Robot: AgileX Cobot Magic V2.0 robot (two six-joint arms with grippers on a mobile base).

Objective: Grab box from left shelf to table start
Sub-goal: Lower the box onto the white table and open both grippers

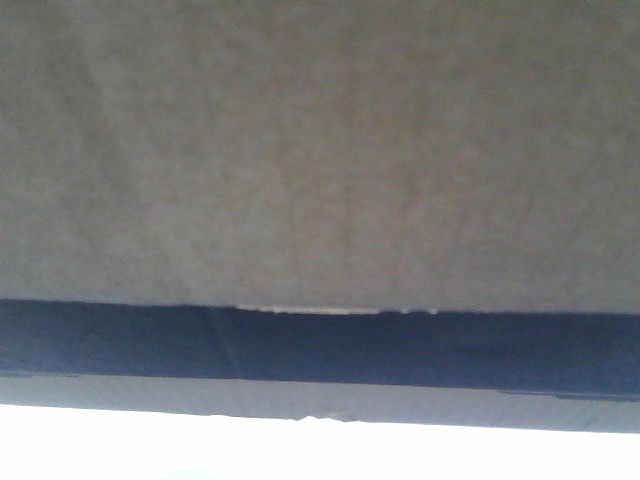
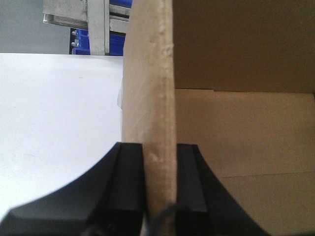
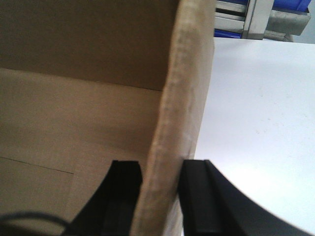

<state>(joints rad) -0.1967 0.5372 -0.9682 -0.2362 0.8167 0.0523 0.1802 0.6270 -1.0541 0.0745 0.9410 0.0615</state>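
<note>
Two grippers are clamped on the box [image 1: 320, 150], one on each side wall. The left gripper [image 2: 159, 182] pinches the top edge of its wall with one black pad outside and one inside; the right gripper [image 3: 161, 191] does the same on the opposite wall. The box is over the white table [image 2: 54, 123], well clear of the shelf [image 2: 88, 19] seen far behind, though I cannot tell whether its bottom touches down. It looks open-topped and empty, so probably light. The thin corrugated walls bow slightly between the pads, so I would judge them bendy rather than fragile. Holding near the rim works, but uneven pulls could twist the box.
</note>
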